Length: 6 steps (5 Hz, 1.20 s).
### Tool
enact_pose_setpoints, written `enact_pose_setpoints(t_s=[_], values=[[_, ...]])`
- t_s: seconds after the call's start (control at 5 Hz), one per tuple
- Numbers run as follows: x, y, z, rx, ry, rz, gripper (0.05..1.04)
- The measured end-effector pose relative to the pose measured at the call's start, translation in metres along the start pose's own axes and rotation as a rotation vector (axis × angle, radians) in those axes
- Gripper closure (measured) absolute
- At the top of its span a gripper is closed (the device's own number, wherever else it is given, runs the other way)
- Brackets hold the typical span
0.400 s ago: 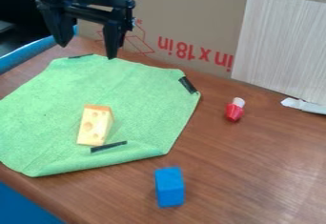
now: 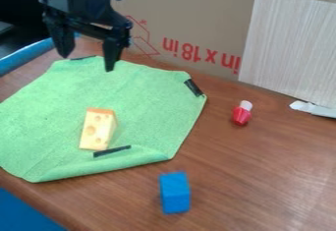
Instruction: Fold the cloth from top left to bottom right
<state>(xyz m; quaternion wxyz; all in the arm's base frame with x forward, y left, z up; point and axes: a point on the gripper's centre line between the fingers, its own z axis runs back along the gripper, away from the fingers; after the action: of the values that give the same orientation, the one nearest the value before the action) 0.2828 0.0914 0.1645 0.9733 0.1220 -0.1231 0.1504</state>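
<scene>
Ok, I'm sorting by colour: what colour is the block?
The block is blue, clearest in the camera view.

Lab-like tabletop [image 2: 256, 171], robot pincer [image 2: 87, 63], cardboard backdrop [image 2: 190, 11]

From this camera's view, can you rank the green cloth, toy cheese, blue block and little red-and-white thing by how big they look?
1. Green cloth
2. Toy cheese and blue block: too alike to rank
3. Red-and-white thing

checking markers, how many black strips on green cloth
3 strips on the cloth: one at top, one at right, one below the yellow cheese wedge; folds may hide more.
</scene>
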Motion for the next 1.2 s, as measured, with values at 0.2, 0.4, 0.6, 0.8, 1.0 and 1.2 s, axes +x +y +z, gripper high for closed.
enact_pose_setpoints(t_s=[0.2, 0.4, 0.6, 0.8, 1.0, 1.2], values=[[0.019, 0.005, -0.032, 0.072, -0.019, -0.088, 0.082], [0.049, 0.012, -0.061, 0.077, -0.021, -0.196, 0.082], [0.071, 0.029, -0.068, 0.051, -0.047, -0.205, 0.082], [0.088, 0.045, -0.076, -0.020, -0.024, -0.218, 0.082], [0.100, 0.061, -0.082, -0.062, 0.005, -0.224, 0.082], [0.109, 0.075, -0.096, -0.087, 0.074, -0.312, 0.082]])
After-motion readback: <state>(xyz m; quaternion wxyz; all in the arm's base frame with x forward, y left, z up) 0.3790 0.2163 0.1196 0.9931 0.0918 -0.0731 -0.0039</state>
